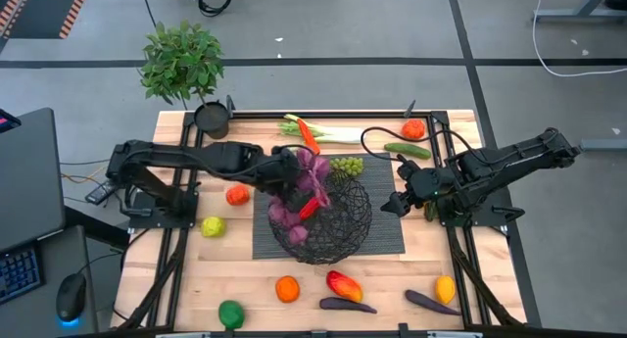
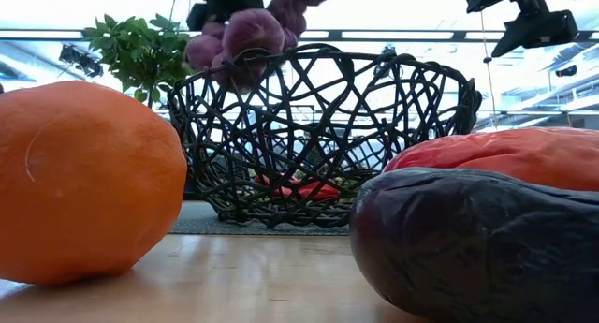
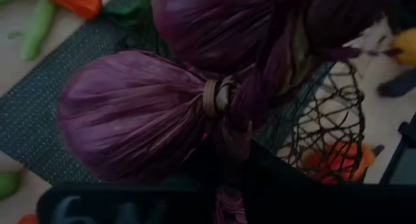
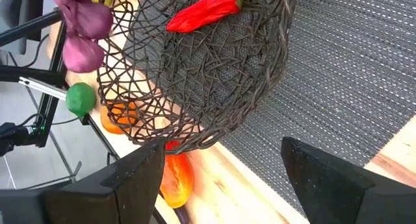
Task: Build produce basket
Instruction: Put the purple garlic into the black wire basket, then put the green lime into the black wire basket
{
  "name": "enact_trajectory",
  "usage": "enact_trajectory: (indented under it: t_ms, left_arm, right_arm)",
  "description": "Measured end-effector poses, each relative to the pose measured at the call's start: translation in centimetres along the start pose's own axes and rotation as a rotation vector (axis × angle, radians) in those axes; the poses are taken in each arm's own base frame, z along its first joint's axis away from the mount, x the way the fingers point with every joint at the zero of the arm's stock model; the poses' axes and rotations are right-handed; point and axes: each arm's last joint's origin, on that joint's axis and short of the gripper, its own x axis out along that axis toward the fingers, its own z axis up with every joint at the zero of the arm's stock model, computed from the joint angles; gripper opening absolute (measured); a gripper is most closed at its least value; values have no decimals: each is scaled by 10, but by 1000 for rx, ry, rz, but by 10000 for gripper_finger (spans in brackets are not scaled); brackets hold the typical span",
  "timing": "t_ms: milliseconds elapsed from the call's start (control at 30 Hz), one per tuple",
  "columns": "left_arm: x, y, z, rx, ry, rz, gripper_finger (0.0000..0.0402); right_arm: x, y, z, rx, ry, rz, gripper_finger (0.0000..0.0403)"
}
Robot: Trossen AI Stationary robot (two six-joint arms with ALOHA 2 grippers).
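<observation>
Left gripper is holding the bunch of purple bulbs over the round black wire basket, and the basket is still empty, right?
Not quite. The left gripper does hold the bunch of purple bulbs over the round black wire basket, but the basket is not empty: a red pepper already lies inside it, as the right wrist view shows clearly and the high view confirms.

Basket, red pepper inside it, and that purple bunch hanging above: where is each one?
basket (image 1: 345,225): high view, on its wire wall.
red pepper (image 4: 205,13): right wrist view, on its body.
purple bunch (image 2: 251,31): low view, on one round bulb.
</observation>
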Motion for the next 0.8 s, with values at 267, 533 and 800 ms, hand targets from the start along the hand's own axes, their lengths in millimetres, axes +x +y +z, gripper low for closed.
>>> enact_trajectory:
  t_ms: [267, 533, 800]
  left_arm:
    - [34, 4, 3, 38, 108, 31, 98]
    - [36, 14, 13, 14, 99, 40, 181]
    - [9, 23, 17, -43, 115, -58, 207]
  right_arm:
    - [0, -1, 0, 36, -1, -13, 312]
    - [0, -1, 0, 36, -2, -13, 312]
    - [0, -1, 0, 7, -4, -14, 312]
